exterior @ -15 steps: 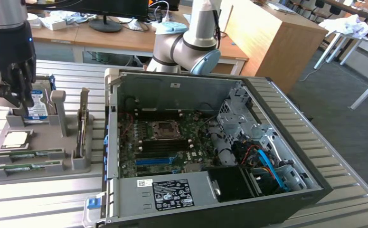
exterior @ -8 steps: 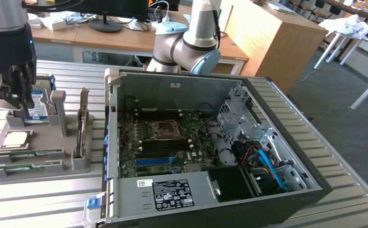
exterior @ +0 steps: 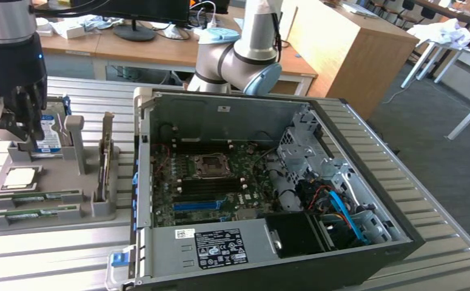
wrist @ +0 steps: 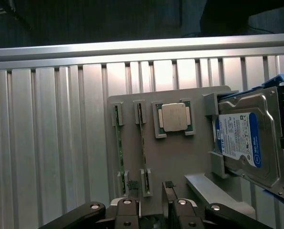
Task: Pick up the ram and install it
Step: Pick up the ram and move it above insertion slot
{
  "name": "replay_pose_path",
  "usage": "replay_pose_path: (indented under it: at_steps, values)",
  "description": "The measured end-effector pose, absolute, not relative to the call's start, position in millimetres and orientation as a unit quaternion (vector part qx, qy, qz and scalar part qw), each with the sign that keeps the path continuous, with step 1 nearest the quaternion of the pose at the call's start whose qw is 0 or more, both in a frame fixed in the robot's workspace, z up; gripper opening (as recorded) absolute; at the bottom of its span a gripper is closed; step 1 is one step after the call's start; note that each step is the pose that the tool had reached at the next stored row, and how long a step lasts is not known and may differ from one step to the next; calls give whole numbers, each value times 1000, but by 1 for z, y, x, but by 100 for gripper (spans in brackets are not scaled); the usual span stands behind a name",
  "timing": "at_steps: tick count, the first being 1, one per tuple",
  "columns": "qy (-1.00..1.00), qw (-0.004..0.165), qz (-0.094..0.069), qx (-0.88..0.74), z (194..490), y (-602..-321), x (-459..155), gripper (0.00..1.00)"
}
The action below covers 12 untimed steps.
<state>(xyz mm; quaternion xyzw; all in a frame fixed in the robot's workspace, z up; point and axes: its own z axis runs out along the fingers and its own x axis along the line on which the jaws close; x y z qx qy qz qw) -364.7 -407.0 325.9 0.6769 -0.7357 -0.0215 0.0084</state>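
Wrist view looks down on a grey holder [wrist: 180, 157] resting on a ribbed metal table [wrist: 51, 143]. The gripper [wrist: 150, 187] hangs above one end of the holder, its jaws spread with nothing between them. Two sticks lie in parallel slots on the holder: the ram [wrist: 142, 148] just beside the processor [wrist: 174, 117], and a second stick [wrist: 116, 148] beyond it, nearer the holder's edge. A hard drive [wrist: 239, 140] with a blue label is held in brackets on the processor's other side. The ram's near end appears to fall in line with the gap between the fingers, though the angle makes that hard to judge.

From the exterior view, the gripper [exterior: 14, 128] hovers over the holder [exterior: 57, 221] at the exterior view's left, clear of the ram [exterior: 36, 196]. An open computer case [exterior: 218, 112] lies beside the holder, its motherboard [exterior: 210, 182] exposed.
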Motion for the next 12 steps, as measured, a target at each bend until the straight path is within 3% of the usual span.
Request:
replay_pose_path:
  at_steps: [12]
  values:
    - [-736,8,-21,677,320,-407,-365,33]
